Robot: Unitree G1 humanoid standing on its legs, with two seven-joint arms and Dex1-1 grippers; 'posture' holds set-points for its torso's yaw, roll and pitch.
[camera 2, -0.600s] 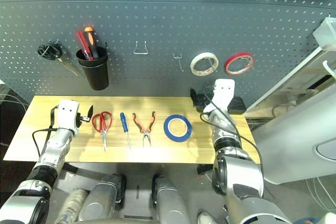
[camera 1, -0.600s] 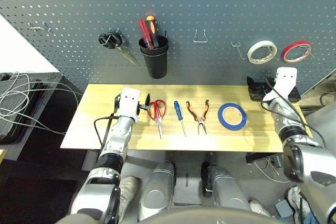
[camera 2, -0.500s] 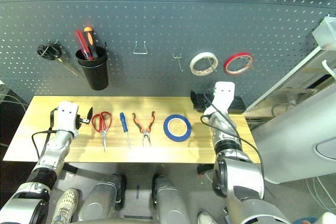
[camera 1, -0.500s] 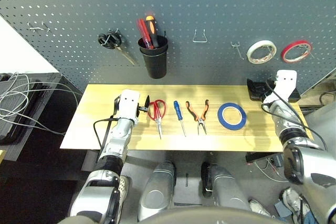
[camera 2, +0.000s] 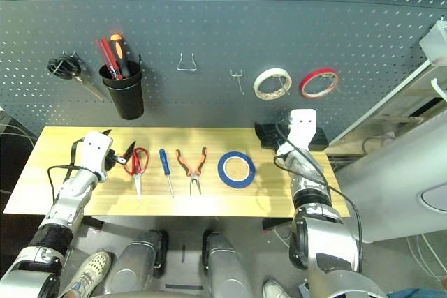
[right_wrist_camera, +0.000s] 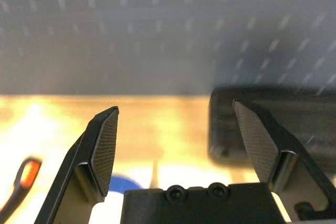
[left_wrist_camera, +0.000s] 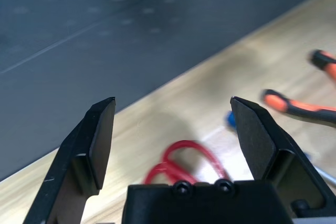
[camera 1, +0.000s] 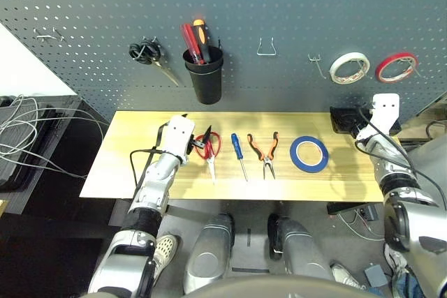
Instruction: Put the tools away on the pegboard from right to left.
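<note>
Four tools lie in a row on the bench [camera 1: 126,165] below the pegboard [camera 1: 279,19], laid out for pickup: scissors [camera 1: 209,148], screwdriver [camera 1: 238,153], pliers [camera 1: 265,153], blue tape [camera 1: 309,154] at the right end. Nothing is hung yet, so tape likely goes first, maybe on the bare hook [camera 1: 316,66] beside the white tape [camera 1: 348,67]. Left gripper [camera 1: 199,142] is open and empty just beside the scissors; right gripper [right_wrist_camera: 178,129] is open and empty too, right of the tape.
</note>
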